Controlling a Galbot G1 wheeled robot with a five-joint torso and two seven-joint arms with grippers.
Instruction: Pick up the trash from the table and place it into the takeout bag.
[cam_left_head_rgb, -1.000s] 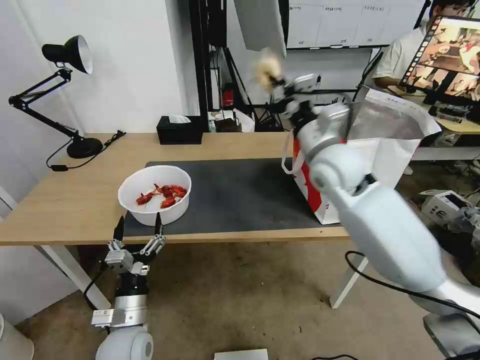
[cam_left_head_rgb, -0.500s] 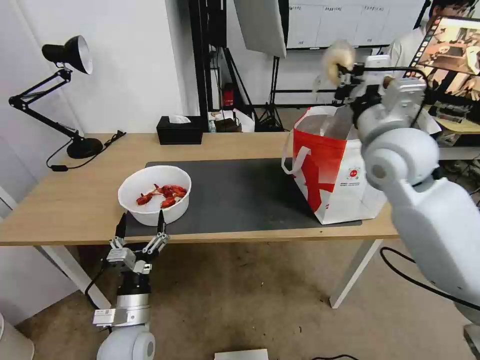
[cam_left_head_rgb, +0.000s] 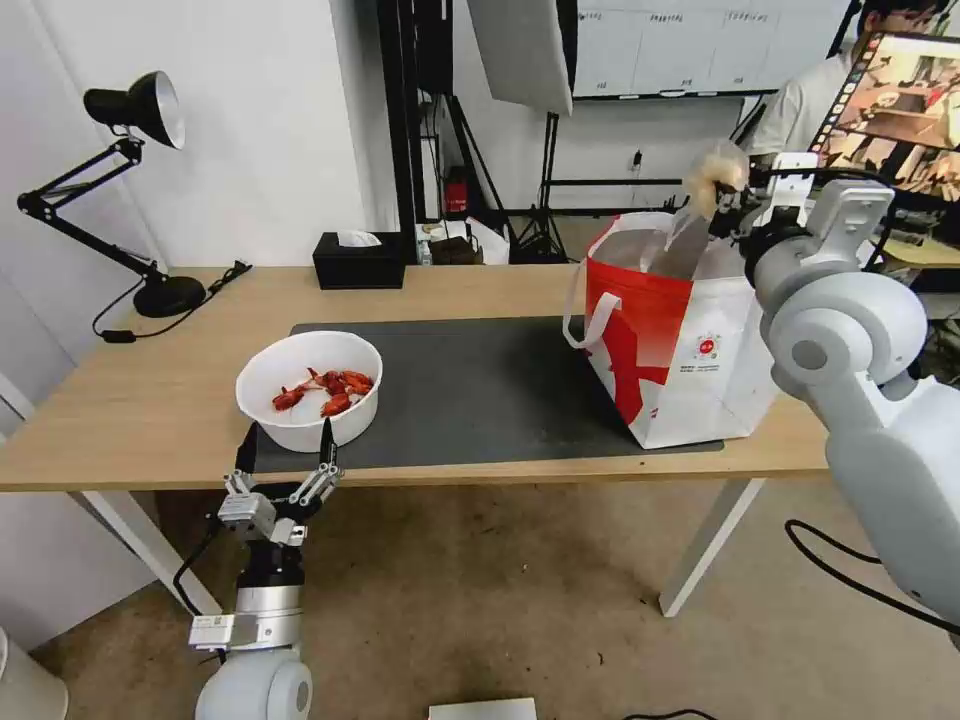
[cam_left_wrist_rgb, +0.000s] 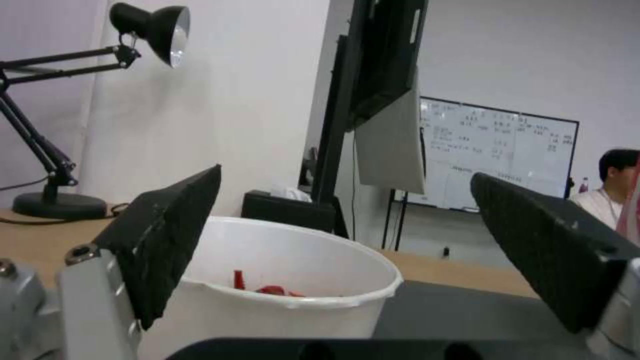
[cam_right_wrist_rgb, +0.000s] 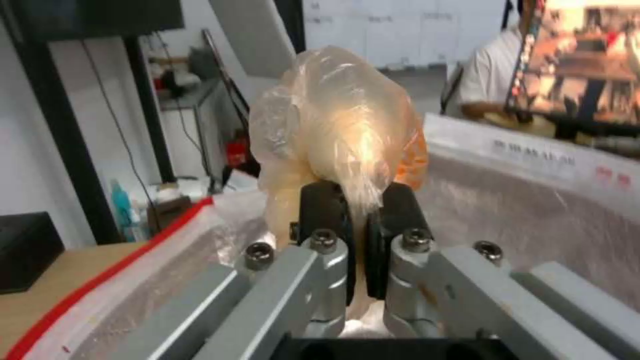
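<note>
White wall (cam_left_head_rgb: 280, 120), black desk lamp (cam_left_head_rgb: 130, 110)

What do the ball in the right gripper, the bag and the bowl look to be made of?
Ball: beige lump in thin, glossy, crinkled clear film, likely plastic wrap, pinched by the right gripper.
Bag: white-and-red tote, probably coated fabric or paper; the silvery, wrinkled lining suggests foil.
Bowl: smooth, matte white, likely plastic.

I see the beige wrapped ball (cam_right_wrist_rgb: 337, 130) in glossy, crinkled clear film, pinched by my right end effector (cam_right_wrist_rgb: 357, 235), whose black pads sit on brushed metal links. The takeout bag (cam_left_head_rgb: 680, 340) has dull silver foil lining. The worktop (cam_left_head_rgb: 150, 390) is matt light wood under a dark matt mat (cam_left_head_rgb: 480, 390).
</note>
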